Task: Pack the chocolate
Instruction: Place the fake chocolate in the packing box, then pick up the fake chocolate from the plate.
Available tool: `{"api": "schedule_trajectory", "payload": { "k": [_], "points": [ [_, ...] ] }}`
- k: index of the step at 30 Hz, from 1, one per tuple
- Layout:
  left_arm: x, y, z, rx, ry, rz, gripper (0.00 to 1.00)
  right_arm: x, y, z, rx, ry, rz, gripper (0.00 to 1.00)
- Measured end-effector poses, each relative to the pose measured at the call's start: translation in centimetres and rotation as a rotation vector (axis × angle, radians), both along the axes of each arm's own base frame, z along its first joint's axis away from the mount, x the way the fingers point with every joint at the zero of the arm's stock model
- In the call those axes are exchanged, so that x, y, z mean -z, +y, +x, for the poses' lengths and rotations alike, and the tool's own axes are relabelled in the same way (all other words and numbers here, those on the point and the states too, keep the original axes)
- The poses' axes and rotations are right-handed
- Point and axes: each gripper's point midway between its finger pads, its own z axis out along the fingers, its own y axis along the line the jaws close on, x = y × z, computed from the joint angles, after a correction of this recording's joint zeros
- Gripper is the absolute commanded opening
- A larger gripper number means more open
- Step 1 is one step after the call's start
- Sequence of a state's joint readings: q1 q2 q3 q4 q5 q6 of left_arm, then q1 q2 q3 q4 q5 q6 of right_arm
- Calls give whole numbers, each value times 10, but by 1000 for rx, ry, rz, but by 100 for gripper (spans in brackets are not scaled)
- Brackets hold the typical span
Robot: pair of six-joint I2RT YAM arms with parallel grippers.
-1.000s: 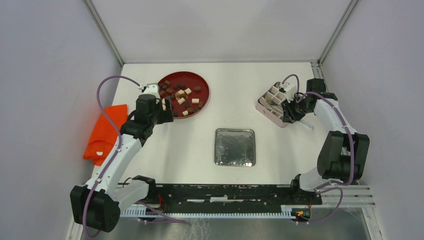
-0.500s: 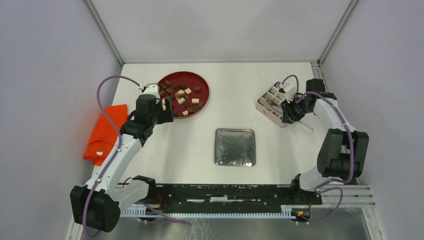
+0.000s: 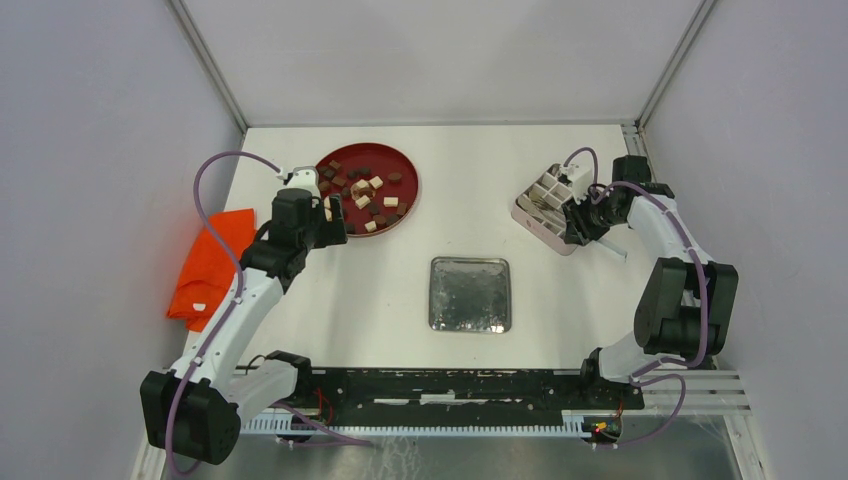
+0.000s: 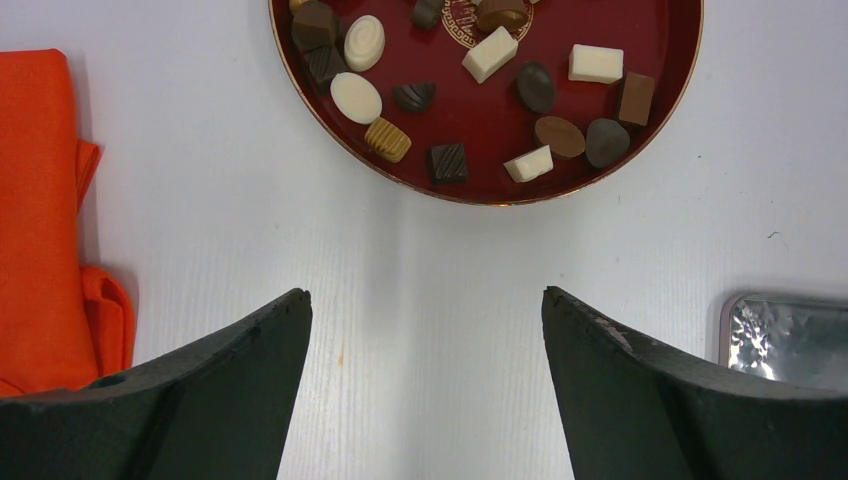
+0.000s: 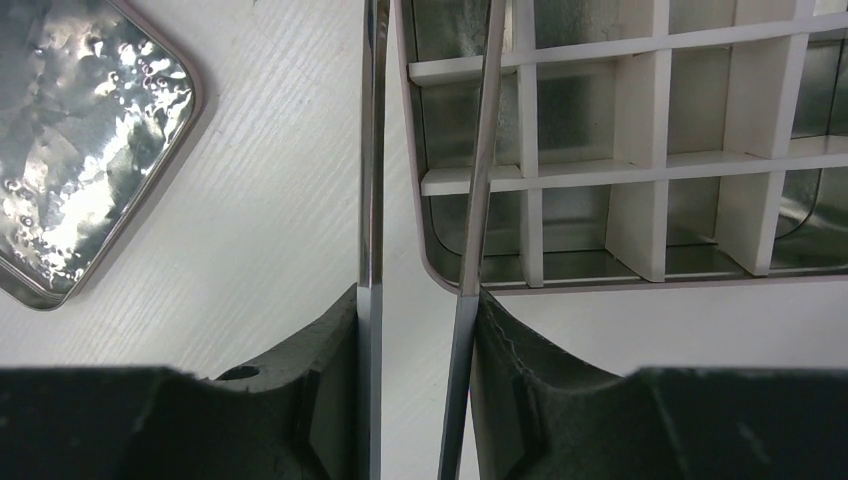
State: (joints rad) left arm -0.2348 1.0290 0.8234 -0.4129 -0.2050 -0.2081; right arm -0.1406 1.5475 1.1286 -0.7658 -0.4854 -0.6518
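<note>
Since the earlier frames, my right arm has not moved. My left arm has stayed in place.

Right gripper (image 5: 415, 310): closed on a pair of metal tweezers (image 5: 368, 150), one blade against each finger. The blades point away from the gripper and straddle one wall of the box. One blade lies over the bare worktop just beside that wall, and the other crosses above the nearest grid compartments. The box sits near the right edge, toward the far right corner.

Left gripper (image 4: 425, 300): fingers spread wide, nothing between them. It hovers over bare worktop just short of the red plate (image 4: 480, 115), which lies toward the far left corner.

The chocolate (image 4: 356, 97): dark, light brown and white pieces lie scattered on the red plate.

A square metal tray (image 3: 470, 293) lies mid-worktop, nearer the near edge. An orange cloth (image 4: 40, 200) lies at the left edge.
</note>
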Motion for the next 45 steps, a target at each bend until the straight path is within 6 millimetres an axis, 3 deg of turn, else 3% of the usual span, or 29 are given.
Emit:
{"api": "schedule_trajectory", "payload": {
  "k": [29,36,42,45],
  "points": [
    [0,0,0,0,0,0,90,-10,0,6,-2,-22,4,44],
    [0,0,0,0,-1,-1,90,-28,6,16,-13,-59,35,43],
    [-1,0,0,0,-5,-1,90,-48,32,24,-65,-95,72,43],
    [-1,0,0,-1,-6,-1,90,-67,67,31,-147,-136,85,43]
  ]
}}
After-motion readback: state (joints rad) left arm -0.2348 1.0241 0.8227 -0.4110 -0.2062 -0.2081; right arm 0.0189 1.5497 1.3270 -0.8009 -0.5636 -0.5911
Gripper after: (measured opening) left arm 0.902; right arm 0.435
